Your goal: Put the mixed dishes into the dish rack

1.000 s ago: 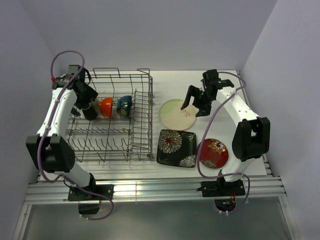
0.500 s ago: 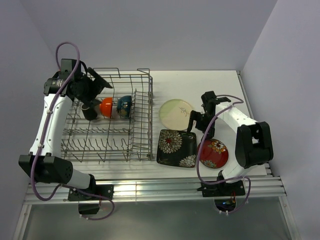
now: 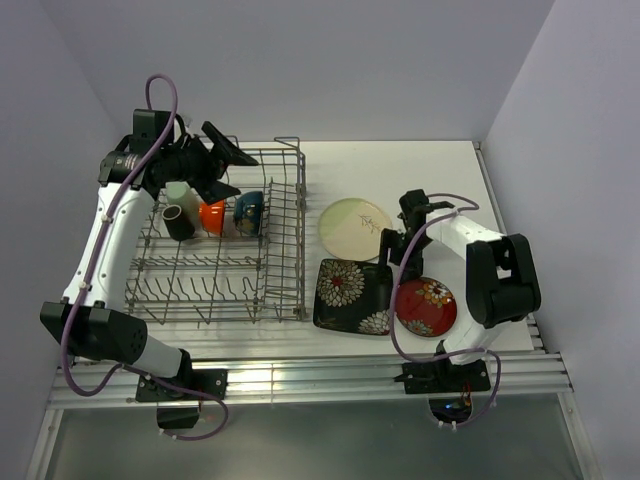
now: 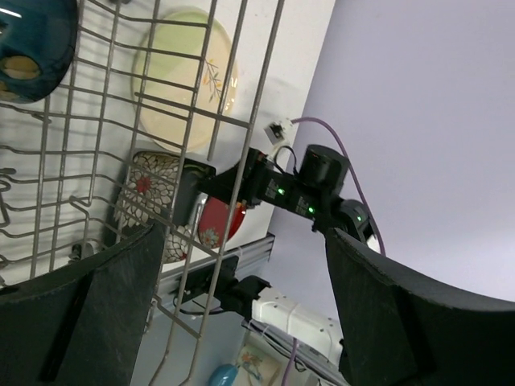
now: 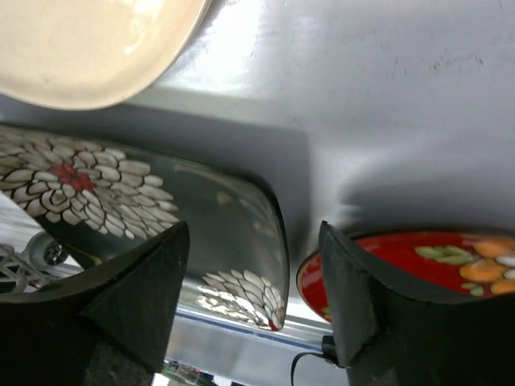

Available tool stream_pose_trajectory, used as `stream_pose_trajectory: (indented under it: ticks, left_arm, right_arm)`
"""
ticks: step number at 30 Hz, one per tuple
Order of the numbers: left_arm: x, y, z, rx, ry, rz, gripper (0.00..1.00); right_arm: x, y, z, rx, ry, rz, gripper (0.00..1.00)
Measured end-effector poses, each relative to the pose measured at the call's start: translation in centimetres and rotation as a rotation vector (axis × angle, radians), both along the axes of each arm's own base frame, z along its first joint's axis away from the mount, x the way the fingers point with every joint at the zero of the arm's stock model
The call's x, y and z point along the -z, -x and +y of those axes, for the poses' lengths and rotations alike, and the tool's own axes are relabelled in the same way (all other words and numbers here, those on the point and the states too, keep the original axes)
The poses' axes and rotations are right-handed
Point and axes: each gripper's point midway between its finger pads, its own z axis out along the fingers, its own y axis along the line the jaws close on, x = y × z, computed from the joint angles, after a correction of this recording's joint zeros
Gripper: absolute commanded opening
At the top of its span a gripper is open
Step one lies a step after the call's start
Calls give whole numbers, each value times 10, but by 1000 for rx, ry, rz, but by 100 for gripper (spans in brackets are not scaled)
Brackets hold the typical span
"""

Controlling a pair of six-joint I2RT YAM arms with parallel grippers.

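We log smooth white table (image 3: 440, 170), lilac walls (image 3: 300, 70). Grey wire dish rack (image 3: 285, 200) left; glossy black square floral plate (image 3: 345, 290) right, beneath our wide, empty right gripper (image 5: 251, 233). Left gripper (image 4: 245, 233) gapes empty above rack.

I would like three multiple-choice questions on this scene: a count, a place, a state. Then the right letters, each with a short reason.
1. How many plates lie on the table outside the dish rack?
A. one
B. two
C. three

2. Where does the red floral plate lie?
A. in the dish rack
B. right of the black square plate
C. under the black square plate

3. How is the left hand?
A. open, holding nothing
B. shut on the red floral plate
C. shut on the dish rack

1 C: the pale green round plate lies there with the other two.
2 B: the top view shows it at that plate's right edge.
3 A: its fingers stand apart with nothing between them.
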Motion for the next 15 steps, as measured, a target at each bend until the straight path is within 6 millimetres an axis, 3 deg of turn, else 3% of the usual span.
stream_pose_trajectory:
  ticks: [4, 7, 9, 13, 15]
  left_arm:
    - [-4, 3, -5, 24, 35, 4, 87]
    - [-9, 3, -11, 48, 68, -2, 86]
    - [-13, 3, -15, 66, 94, -4, 85]
    - [-22, 5, -28, 120, 156, -6, 84]
    - [-29, 7, -39, 167, 182, -9, 84]
  right_arm:
    - [9, -1, 2, -12, -6, 21, 56]
    - [12, 0, 3, -13, -11, 34, 51]
    - [12, 0, 3, -15, -15, 30, 41]
    - [12, -2, 4, -17, -19, 22, 11]
    - [11, -2, 7, -27, -36, 22, 2]
